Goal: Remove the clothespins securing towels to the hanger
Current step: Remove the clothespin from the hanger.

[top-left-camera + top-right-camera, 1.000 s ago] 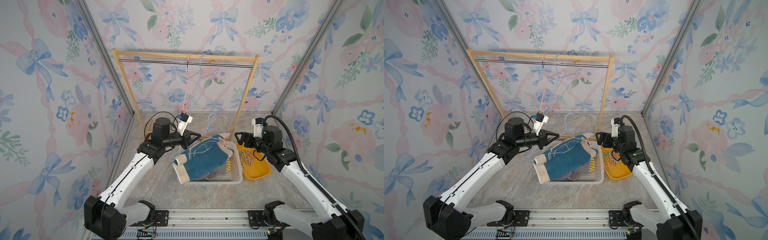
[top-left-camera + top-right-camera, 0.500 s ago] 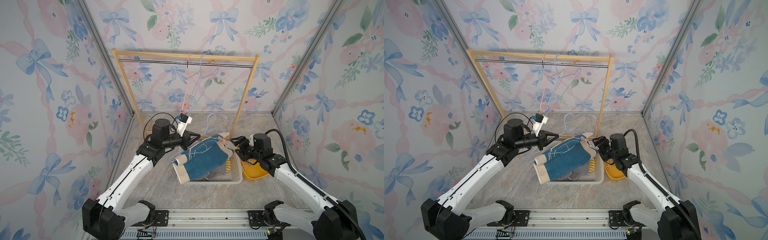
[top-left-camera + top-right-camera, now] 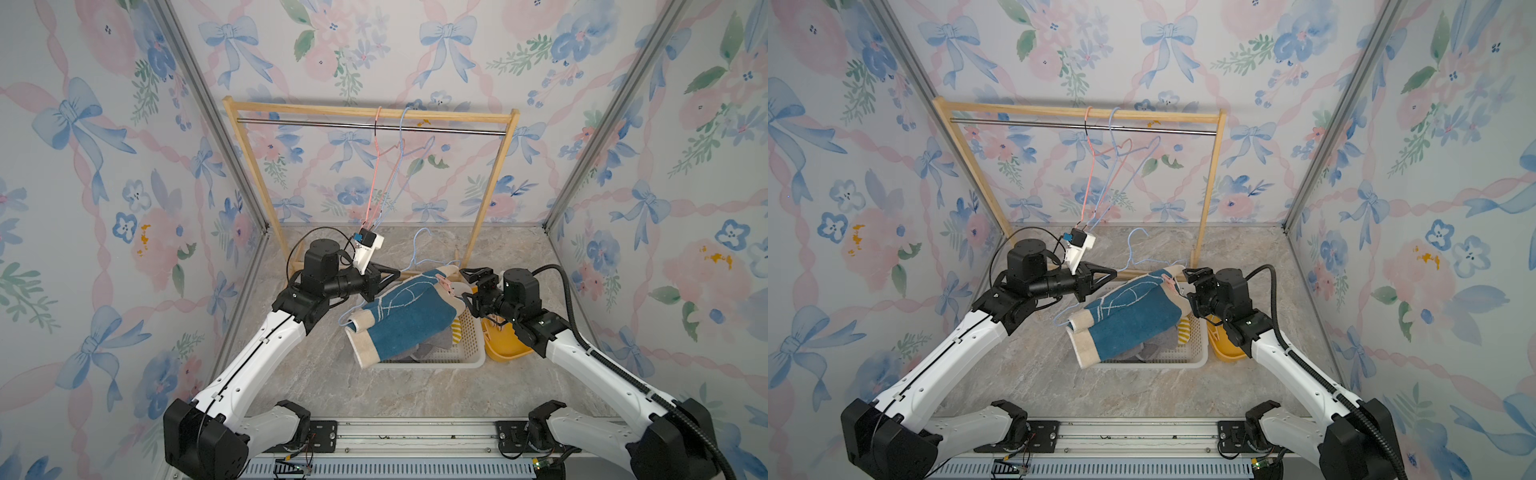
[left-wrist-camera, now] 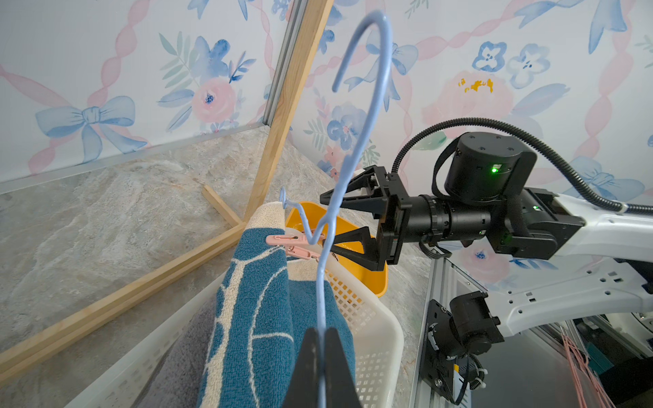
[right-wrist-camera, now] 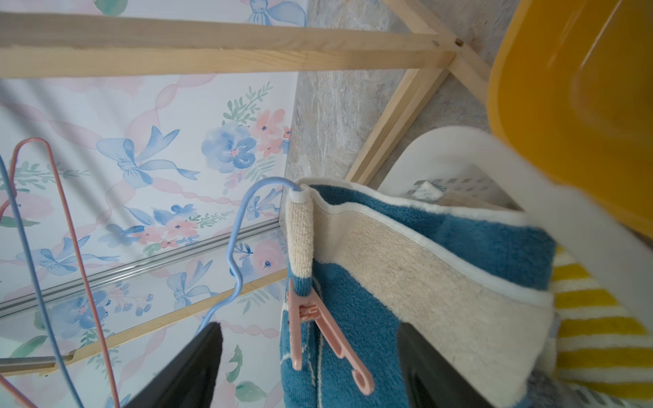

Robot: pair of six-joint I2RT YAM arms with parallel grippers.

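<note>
Since the dark blue towel [image 3: 409, 320] is limp terry, draped over the hanger with its lower end sagging into the white basket [image 3: 436, 365], I judge it gives nothing firm to push against and will swing or drag if tugged. The light blue wire hanger [image 4: 353, 152] is thin and springy. My left claw [image 4: 321, 339] is clamped on its wire, and the hook is free in the air.

The pink clothespin [image 5: 311, 318] is the light, stiff, sprung part. It bites the towel's upper end by the cream border, with its two tails pointing toward my right claw [image 5: 311, 328]. That claw stands wide with a finger on either side of the pin, not touching as far as I can tell. Those tails are where I should squeeze.

For room, the marble tabletop [image 3: 374, 395] lies open in front. A post of the wooden rack [image 3: 490, 187] stands close behind, the basket rim runs beneath, and the yellow bin [image 3: 507, 353] sits just beside the basket under my right wrist.
</note>
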